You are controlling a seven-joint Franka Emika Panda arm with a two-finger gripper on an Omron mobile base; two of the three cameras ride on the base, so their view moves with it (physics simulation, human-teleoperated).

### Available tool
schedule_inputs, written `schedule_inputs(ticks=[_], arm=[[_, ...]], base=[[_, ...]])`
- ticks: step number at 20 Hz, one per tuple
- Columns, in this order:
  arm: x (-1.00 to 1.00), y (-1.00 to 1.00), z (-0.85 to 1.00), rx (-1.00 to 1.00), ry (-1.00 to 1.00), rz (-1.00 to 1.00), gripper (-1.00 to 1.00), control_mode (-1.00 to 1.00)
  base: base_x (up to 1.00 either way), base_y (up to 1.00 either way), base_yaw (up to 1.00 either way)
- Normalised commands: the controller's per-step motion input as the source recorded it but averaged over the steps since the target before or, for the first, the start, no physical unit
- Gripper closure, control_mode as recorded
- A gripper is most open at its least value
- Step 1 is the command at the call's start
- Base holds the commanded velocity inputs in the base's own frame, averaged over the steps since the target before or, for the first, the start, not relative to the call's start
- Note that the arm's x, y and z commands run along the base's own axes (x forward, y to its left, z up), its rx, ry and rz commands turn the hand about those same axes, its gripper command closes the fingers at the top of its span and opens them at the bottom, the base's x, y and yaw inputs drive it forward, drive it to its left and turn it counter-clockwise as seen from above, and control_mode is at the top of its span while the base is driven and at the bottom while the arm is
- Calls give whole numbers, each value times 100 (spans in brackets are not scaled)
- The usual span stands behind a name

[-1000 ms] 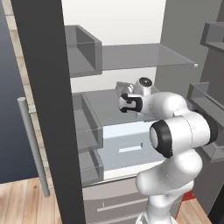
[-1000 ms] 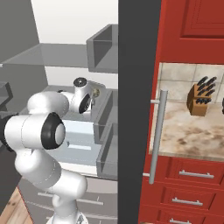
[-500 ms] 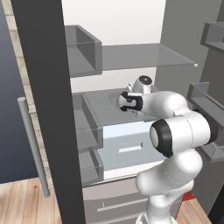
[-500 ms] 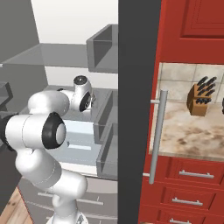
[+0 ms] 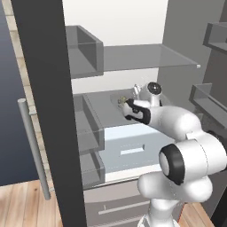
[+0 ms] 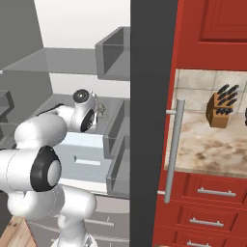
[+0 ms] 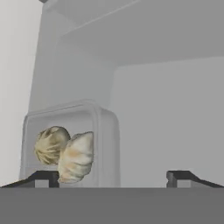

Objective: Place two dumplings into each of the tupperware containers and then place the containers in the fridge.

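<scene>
Hand (image 7: 112, 177) spread since before; container (image 7: 70, 144) (two dumplings (image 7: 65, 154)) on fridge shelf (image 5: 106, 99).

Since a second ago the end effector (image 7: 113, 177) has been opened wide, its fingers (image 7: 43, 177) now set well apart, so that the tupperware container (image 7: 105, 131) with two dumplings (image 7: 65, 154) has been released and is left resting on the fridge shelf (image 5: 106, 104) just ahead of it.

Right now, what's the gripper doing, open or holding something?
Gripper: open, holding nothing; the tupperware container with two dumplings sits on the fridge shelf ahead of it.
</scene>
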Motion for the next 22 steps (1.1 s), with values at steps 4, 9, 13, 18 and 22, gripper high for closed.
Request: schedule_inputs(ticks=[4, 9, 13, 18, 22], arm=[[-70, 0, 57, 0, -4, 0, -100, -100], [-96, 0, 65, 0, 0, 2, -100, -100], [-100, 0, 72, 0, 0, 5, -100, -100], [-98, 0, 64, -1, 1, 11, -100, -100], [-95, 4, 60, -8, 10, 13, -100, -100]], base=[[0, 0, 0], [0, 0, 0], [0, 0, 0], [0, 0, 0], [0, 0, 0]])
